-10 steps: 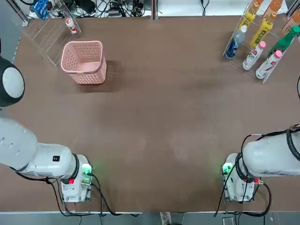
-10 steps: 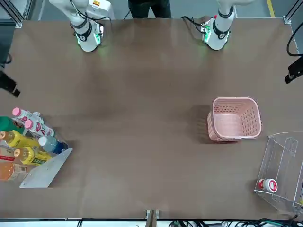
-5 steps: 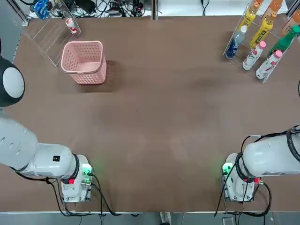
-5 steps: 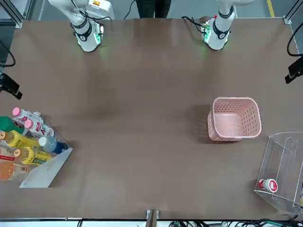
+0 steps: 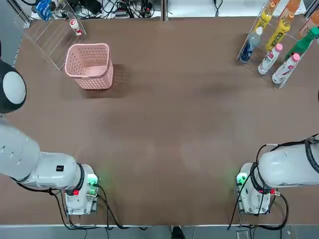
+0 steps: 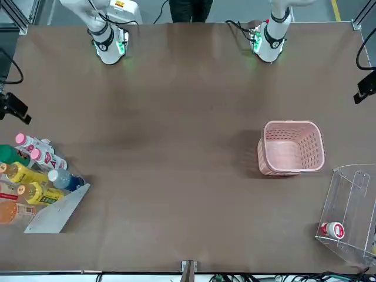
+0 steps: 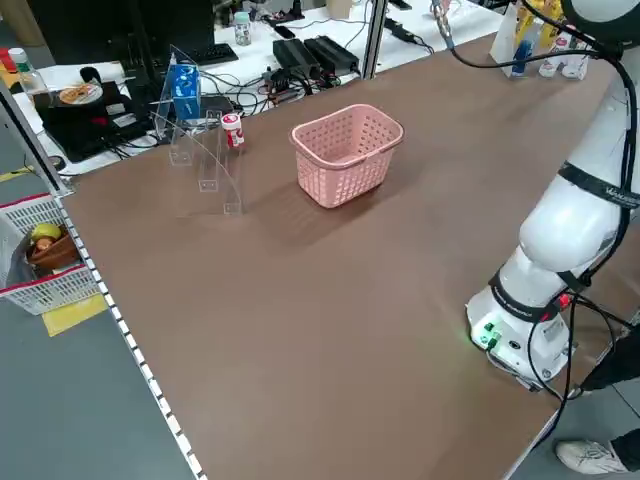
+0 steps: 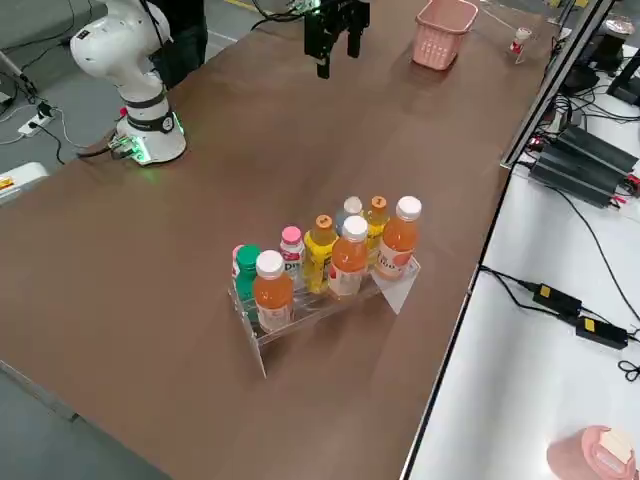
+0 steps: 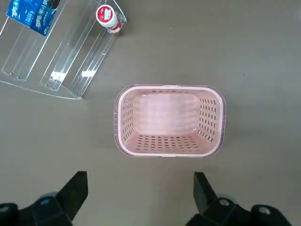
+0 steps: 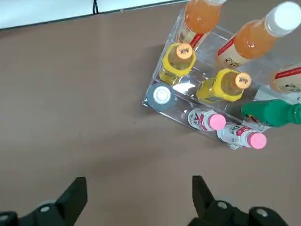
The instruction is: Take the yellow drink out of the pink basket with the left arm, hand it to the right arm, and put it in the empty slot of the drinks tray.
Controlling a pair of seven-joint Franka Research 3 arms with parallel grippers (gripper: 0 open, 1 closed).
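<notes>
The pink basket point(image 5: 89, 67) point(image 6: 291, 150) point(image 9: 169, 122) stands at the far left of the table, and its inside looks bare. The yellow drink is in the drinks tray. My left gripper point(image 9: 138, 188) hangs high above the basket, open and holding nothing; it shows at the edge of the front view point(image 6: 365, 89). The drinks tray point(image 6: 56, 214) point(image 10: 181, 88) sits at the far right with several bottles in it. I cannot pick out the slot. My right gripper point(image 10: 137, 188) point(image 6: 12, 107) hovers open above the table near the tray.
A second clear rack point(image 5: 52, 37) stands behind the basket at the far left corner, holding a small red-and-white bottle point(image 9: 107, 16) and a blue packet point(image 9: 30, 14). Both arm bases point(image 5: 79, 191) point(image 5: 254, 191) sit at the near edge. A person's shoe point(image 7: 590, 455) shows beside the table.
The right gripper has shifted slightly at the edge of the front view. The basket, the bottles and the left gripper stand as before.
</notes>
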